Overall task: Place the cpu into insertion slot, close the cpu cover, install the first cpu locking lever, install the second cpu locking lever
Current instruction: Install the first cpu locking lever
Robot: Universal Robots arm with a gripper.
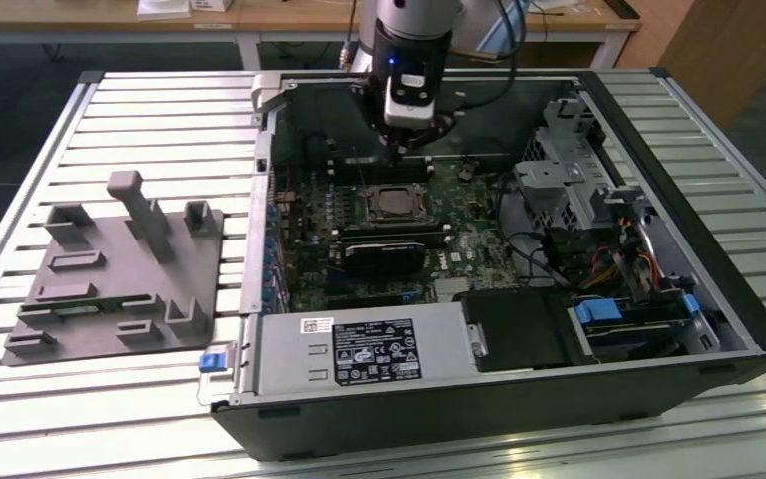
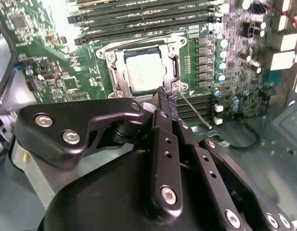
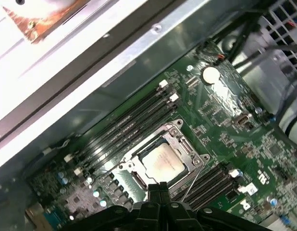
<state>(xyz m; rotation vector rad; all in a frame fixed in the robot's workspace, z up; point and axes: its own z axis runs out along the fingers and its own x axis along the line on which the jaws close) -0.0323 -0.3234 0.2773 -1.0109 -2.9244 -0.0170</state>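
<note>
Hanging upright over the open computer case (image 1: pixel 649 150), wrist pointed straight down, with the claw (image 2: pixel 165 96) clenched on nothing, tips pressed together just beside one corner of the insertion slot (image 3: pixel 139 175). Found the cpu (image 2: pixel 144 72) seated in that slot, silver top showing through the window of the cpu cover (image 3: pixel 183 143), which lay flat around it. Noted a thin wire lever (image 2: pixel 194 111) slanting away from the slot near the claw tips; could not tell whether they touched. Saw faint marks on the chip top and a black label (image 1: pixel 363 351) on the grey box nearer than the slot, print too small to read. In the first wrist view, picked out a round silver coin cell (image 3: pixel 211 73) beyond the slot and long memory slots (image 3: pixel 134 120) beside it. In the exterior view, took in a grey fixture (image 1: pixel 104 289) on the slatted table (image 1: pixel 157 110), well apart from the slot.
</note>
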